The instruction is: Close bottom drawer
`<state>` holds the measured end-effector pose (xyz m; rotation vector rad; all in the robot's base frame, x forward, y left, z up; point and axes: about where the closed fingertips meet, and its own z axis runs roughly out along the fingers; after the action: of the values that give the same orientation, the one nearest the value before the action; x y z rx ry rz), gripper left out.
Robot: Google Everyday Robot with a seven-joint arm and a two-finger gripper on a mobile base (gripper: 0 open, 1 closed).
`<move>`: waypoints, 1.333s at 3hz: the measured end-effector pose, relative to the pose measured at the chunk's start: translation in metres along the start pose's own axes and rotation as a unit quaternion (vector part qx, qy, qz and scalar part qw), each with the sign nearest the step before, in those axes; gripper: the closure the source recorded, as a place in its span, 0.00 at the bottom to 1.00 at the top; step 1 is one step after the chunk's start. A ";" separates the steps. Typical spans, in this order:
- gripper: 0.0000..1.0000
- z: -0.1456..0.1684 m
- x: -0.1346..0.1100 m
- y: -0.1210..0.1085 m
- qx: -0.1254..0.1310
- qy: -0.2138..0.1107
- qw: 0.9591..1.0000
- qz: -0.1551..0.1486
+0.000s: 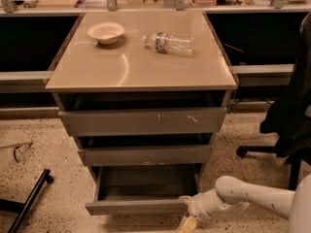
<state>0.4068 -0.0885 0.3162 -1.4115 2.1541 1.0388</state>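
The bottom drawer (136, 207) is the lowest of three grey drawers in the cabinet. It stands pulled out, its dark empty inside showing, its plain front facing me near the floor. My white arm comes in from the lower right. My gripper (187, 216) is at the drawer front's right end, with one yellowish fingertip (188, 224) hanging below the front edge and another at the drawer's top right corner.
The tan cabinet top (121, 67) holds a white bowl (106, 32) and a clear plastic bottle (168, 43) lying on its side. A black office chair (291, 115) stands to the right. A black bar (29, 200) lies on the speckled floor at left.
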 end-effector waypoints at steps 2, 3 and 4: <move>0.00 0.036 0.013 -0.022 -0.030 -0.038 0.999 -0.022; 0.00 0.044 0.006 -0.024 -0.022 -0.033 0.997 -0.059; 0.00 0.044 0.006 -0.024 -0.022 -0.033 0.997 -0.058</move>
<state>0.4219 -0.0647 0.2740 -1.4823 1.9877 1.0806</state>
